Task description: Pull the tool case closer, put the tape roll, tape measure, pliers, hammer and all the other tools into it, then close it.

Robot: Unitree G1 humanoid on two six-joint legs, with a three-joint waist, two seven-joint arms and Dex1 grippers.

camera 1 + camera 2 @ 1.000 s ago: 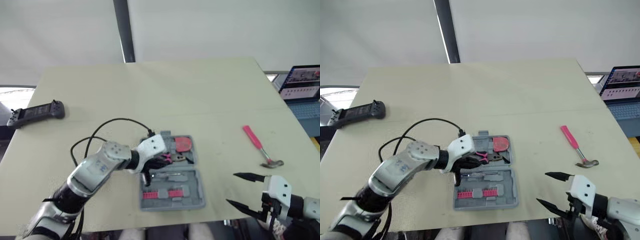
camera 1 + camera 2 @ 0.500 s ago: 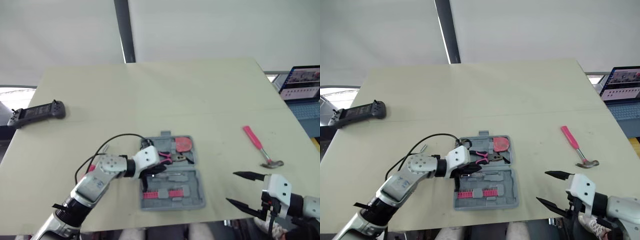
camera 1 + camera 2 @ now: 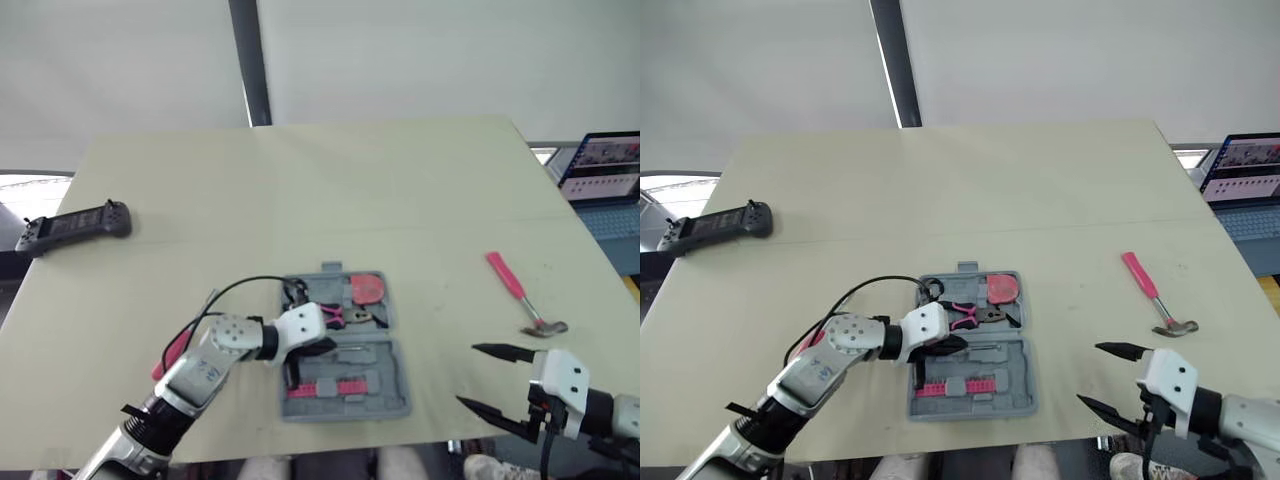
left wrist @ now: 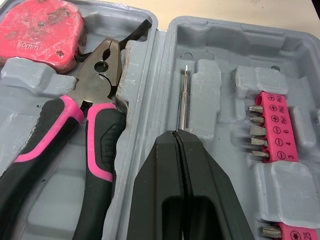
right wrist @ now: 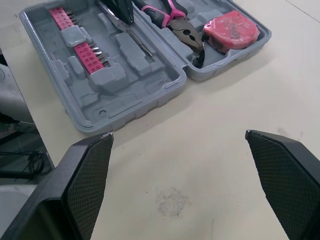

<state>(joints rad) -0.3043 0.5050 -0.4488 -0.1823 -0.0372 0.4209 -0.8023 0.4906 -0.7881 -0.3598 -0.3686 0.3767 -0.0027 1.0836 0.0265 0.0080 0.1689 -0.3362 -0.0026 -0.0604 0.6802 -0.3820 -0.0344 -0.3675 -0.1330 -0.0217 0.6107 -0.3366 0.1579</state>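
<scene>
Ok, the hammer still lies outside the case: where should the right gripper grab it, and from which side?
Mid pink handle of the hammer, from above, fingers across the shaft. It lies flat on the table, the handle slim and straight; the metal head, nearest the open right gripper, looks too lumpy for a sure pinch.

Matt, faintly grainy grey moulded plastic: tool case [image 4: 210,95]. Dull metal head, smooth pink-and-black grips: pliers [image 4: 99,67]. Scuffed red plastic: tape measure [image 4: 40,30]. Bright metal: screwdriver shaft [image 4: 184,102]. Pink handle, metallic head: hammer [image 3: 511,281]. Pale, matt: table [image 3: 350,180].
</scene>
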